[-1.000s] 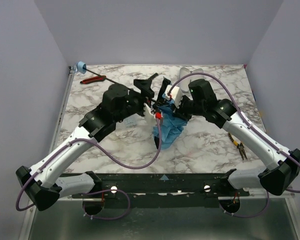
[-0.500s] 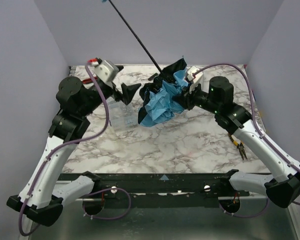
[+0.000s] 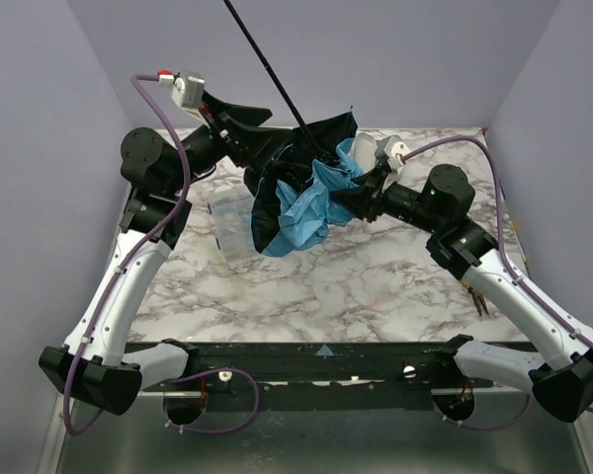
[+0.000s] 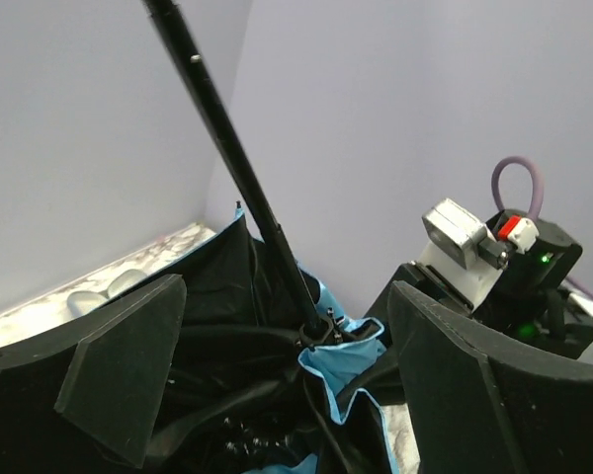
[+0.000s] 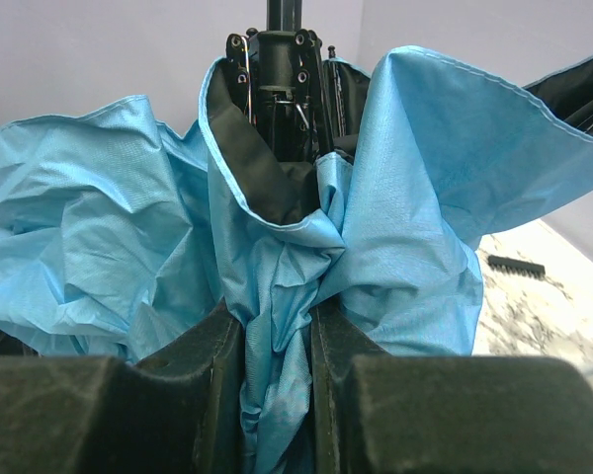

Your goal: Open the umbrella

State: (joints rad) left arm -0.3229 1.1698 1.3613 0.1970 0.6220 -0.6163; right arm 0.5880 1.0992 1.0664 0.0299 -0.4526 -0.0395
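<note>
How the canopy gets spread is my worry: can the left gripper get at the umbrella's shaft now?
Probably yes: the left gripper stands open with the shaft rising ahead between its fingers, unobstructed. The right gripper clamps the canopy lower down.

So the black hub (image 5: 282,69) of the umbrella (image 5: 405,188) sits top center, ribs hinged around it, with the shaft (image 5: 287,12) running up out of frame. Straight below the hub, the right gripper (image 5: 275,336) has its 2 fingers (image 5: 193,370) pinched on a bunched fold of sky-blue canopy. Black lining shows just under the hub. Down and right of it there's marble table (image 5: 544,306) with a small black toothed piece (image 5: 515,265).
</note>
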